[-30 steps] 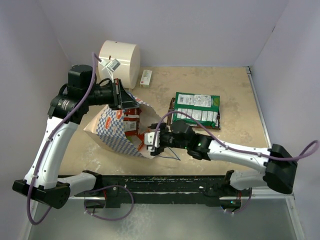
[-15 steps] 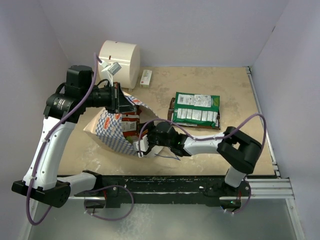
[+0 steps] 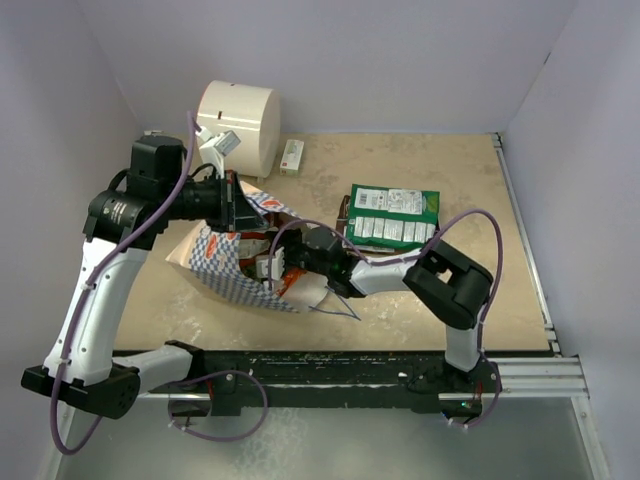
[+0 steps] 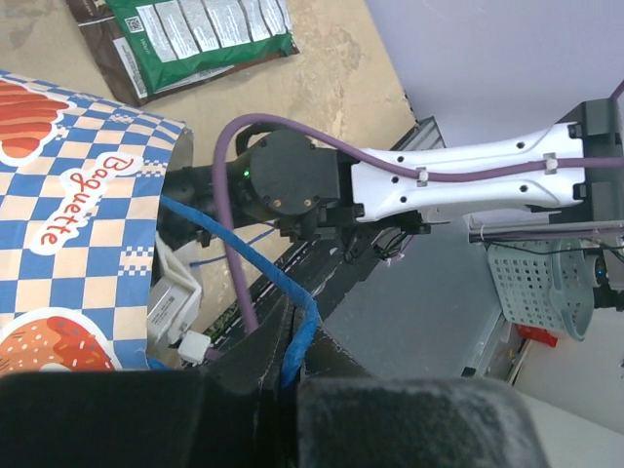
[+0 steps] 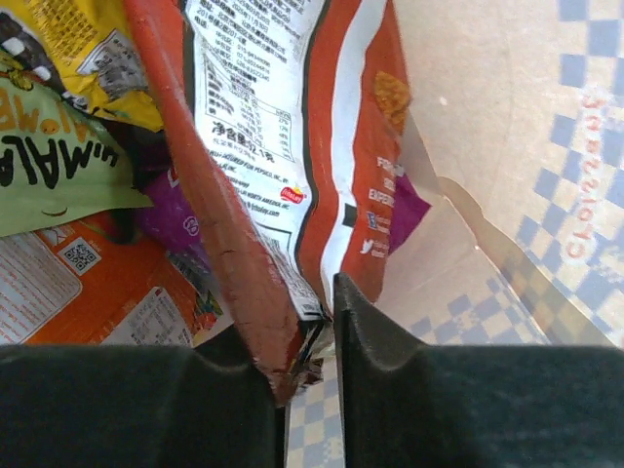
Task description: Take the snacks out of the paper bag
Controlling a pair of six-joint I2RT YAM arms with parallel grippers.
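Note:
The blue-and-white checkered paper bag (image 3: 225, 268) lies on its side with its mouth facing right. My left gripper (image 3: 236, 208) is above it, shut on the blue cord handle (image 4: 292, 341), which holds the mouth up. My right gripper (image 3: 278, 272) reaches into the mouth. In the right wrist view its jaws (image 5: 310, 331) pinch the bottom edge of a red-orange snack packet (image 5: 331, 117). Yellow (image 5: 68, 49), green (image 5: 58, 166), purple (image 5: 175, 229) and orange (image 5: 88, 288) packets lie beside it inside the bag. A green packet (image 3: 393, 215) rests on a brown one (image 3: 345, 212) on the table.
A big cream cylinder (image 3: 238, 120) stands at the back left, with a small white-and-red box (image 3: 292, 156) beside it. The bag's cream lining (image 5: 487, 127) closes in on the right of my right fingers. The right arm's elbow (image 3: 455, 280) is folded near the front rail.
My right gripper pushed left and deeper into the bag's mouth, then closed on the red-orange packet's edge. The right elbow folded in. The left gripper kept hold of the handle.

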